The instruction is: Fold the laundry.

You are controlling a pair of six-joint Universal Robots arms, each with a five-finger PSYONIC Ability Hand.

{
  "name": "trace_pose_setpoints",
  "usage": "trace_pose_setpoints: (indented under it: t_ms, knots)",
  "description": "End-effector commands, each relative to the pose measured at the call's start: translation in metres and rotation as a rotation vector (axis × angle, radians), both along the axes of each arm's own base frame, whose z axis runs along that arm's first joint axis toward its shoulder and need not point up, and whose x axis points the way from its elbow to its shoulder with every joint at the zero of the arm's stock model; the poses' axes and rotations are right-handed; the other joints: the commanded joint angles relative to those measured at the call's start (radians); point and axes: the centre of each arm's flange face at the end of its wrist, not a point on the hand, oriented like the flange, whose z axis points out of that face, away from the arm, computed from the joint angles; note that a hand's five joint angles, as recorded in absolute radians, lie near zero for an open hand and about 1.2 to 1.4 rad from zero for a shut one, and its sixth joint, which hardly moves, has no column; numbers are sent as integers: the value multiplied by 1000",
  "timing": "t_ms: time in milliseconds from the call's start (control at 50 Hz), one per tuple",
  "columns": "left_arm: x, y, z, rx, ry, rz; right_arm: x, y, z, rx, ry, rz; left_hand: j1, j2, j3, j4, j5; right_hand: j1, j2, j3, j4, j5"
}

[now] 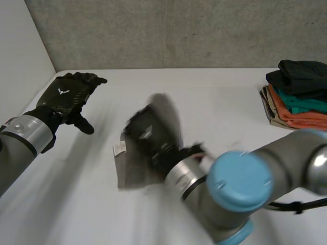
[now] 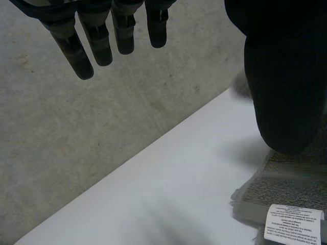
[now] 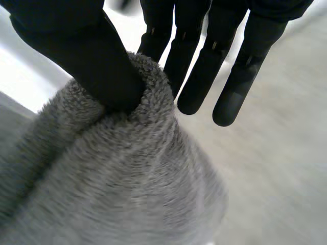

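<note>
Item 1: your left hand (image 1: pixel 64 97) is held over the far left part of the white table (image 1: pixel 219 102), its fingers (image 2: pixel 82 56) straight and apart, grasping nothing.

Item 2: your right hand (image 1: pixel 150 133) is mid-table, thumb (image 3: pixel 87 56) dug into a fold of the grey fleece cloth (image 3: pixel 127 194), pinching it against straight fingers. The white label (image 1: pixel 119 148) sits on the cloth's left edge.

Item 3: the stack of folded clothes (image 1: pixel 299 94) lies at the far right.
</note>
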Motion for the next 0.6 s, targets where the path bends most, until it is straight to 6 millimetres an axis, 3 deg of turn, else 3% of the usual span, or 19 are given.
trace_pose_setpoints:
  t_ms: [20, 80, 100, 160, 200, 300, 380, 500, 600]
  knots:
    - [-1, 3, 1, 47, 23, 30, 9, -4, -21, 216, 105, -15, -13, -30, -36, -27, -50, -839, -897, -900, -902, -904]
    - [-9, 7, 3, 61, 43, 28, 1, -35, 2, 319, -43, -137, -13, -30, -36, -27, -50, -839, -897, -900, -902, -904]
    - [-12, 8, 4, 58, 46, 23, -9, -55, 20, 392, -165, -203, -13, -30, -36, -27, -50, -839, -897, -900, -902, -904]
    - [-27, 14, 5, 65, 57, -12, -22, -76, 32, 521, -294, -262, -13, -30, -36, -27, -50, -839, -897, -900, -902, -904]
    - [-37, 18, 3, 77, 56, -36, -30, -83, 30, 640, -328, -288, -13, -30, -36, -27, -50, -839, -897, -900, -902, -904]
    - [-63, 33, -15, 155, 37, -85, -32, -91, 19, 737, -257, -292, -13, -30, -36, -27, -50, -839, -897, -900, -902, -904]
    - [-80, 40, -51, 261, -22, -54, -29, -98, 1, 826, -178, -306, -13, -30, -36, -27, -50, -839, -897, -900, -902, -904]
    - [-69, 23, -86, 343, -116, 83, -30, -106, -31, 958, -50, -376, -13, -30, -36, -27, -50, -839, -897, -900, -902, -904]
    - [-57, 15, -102, 400, -205, 125, -31, -112, -35, 913, 4, -405, -13, -30, -36, -27, -50, -839, -897, -900, -902, -904]
